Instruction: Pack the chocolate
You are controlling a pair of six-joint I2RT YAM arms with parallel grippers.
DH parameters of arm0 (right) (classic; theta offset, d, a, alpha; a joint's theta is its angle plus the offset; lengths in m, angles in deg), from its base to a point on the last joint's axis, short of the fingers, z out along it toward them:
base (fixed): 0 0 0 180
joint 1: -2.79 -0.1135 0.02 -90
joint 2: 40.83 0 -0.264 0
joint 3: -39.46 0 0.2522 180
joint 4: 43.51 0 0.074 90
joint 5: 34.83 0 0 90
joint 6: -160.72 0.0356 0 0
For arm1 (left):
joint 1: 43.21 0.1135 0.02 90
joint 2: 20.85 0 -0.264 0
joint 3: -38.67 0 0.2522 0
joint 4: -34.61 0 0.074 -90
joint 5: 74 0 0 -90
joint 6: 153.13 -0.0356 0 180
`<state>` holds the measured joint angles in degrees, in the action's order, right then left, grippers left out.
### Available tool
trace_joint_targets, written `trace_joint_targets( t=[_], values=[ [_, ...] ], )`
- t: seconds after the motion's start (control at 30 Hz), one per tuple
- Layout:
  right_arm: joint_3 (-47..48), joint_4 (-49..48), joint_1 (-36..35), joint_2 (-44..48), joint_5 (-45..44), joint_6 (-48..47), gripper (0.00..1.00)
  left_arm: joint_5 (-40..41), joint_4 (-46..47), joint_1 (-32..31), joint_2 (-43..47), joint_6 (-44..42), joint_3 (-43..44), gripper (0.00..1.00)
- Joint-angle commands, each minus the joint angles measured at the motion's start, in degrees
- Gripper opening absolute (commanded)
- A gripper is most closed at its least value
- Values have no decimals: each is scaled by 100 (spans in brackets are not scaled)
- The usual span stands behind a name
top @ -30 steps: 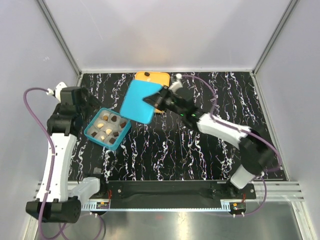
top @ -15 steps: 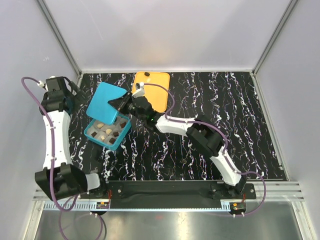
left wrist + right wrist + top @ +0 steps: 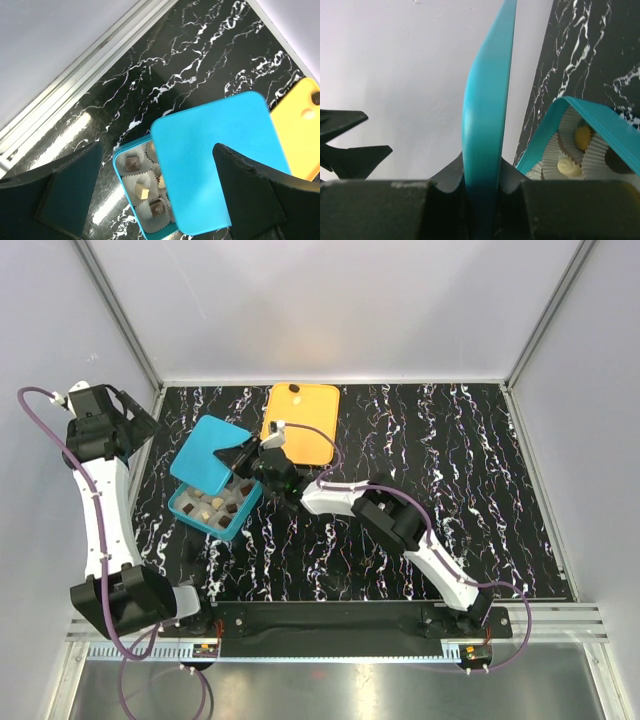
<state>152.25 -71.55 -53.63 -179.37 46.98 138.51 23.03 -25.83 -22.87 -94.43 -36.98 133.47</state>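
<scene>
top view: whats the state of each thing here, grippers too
lid: lifted, clamped at one edge, hanging over the far part of the box, not seated
box: open, near compartments showing
chocolates: sitting in paper cups inside the box
tray: flat on the table, almost bare
piece: one dark bit on the tray's far edge
right gripper: shut on the lid
left gripper: open, holding nothing, raised at the far left

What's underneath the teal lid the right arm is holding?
The open teal box, partly. Chocolates in paper cups show in its uncovered part; whatever sits in the compartments beneath the lid is hidden.
</scene>
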Motion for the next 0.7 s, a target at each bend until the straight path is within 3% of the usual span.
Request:
trace_joint_targets(
  t=[0.0,0.3,0.47,0.67],
  values=[
    [65,-575,-176,29,-508,305,0,-473,282,32,-366,-347,290,99],
    [38,-514,-378,-217,-737,815,0,-668,88,40,-1017,-602,150,95],
    [-85,-303,-475,-165,-887,912,1,-1282,220,181,-1185,-453,-87,88],
    [-234,-118,-519,-130,-991,1008,1,-1379,361,225,-1237,-295,-368,85]
  ],
)
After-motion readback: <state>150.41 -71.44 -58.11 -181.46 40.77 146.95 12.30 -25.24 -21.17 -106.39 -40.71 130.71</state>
